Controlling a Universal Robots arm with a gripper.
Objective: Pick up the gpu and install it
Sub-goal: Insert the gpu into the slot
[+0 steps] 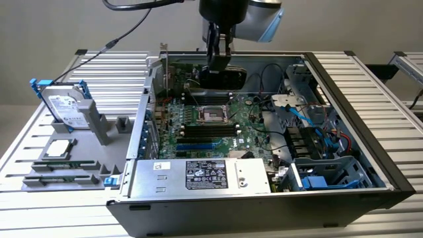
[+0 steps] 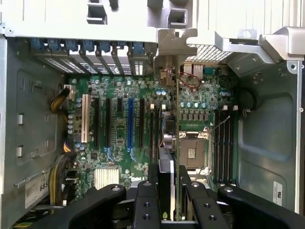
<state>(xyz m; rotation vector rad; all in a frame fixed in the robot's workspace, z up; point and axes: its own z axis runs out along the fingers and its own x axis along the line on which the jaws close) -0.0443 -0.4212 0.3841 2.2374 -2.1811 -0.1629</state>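
The gpu (image 1: 223, 79), black face outward and standing on edge, hangs at the upper centre of the exterior view, above the motherboard (image 1: 211, 130) inside the open computer case (image 1: 370, 99) and apart from the board below it. The tool (image 1: 219, 60) is clamped on the card's upper edge. In the wrist view the gpu (image 2: 167, 181) shows edge-on between the tool (image 2: 169, 210) and its dark fingers (image 2: 145, 205). The silvery end bracket (image 2: 177, 42) points toward the case's rear wall. From there the card's thin line seems to fall between the black expansion slots (image 2: 141, 121) and the CPU socket (image 2: 193, 152), beside the slots rather than plainly over one, though the card's height above the board makes that hard to judge. The step in hand appears to be bringing the card to its slot. Doing it well likely calls for keeping the card upright and parallel to the slot, matching the bracket to its rear opening, and staying off the open socket and the loose cables (image 1: 271, 79). On the counter (image 1: 112, 74) at the exterior view's left, well apart from the case, stand the hard drive (image 1: 66, 106) with blue rails and, lower left, the memory sticks (image 1: 63, 166) in their grey holders.
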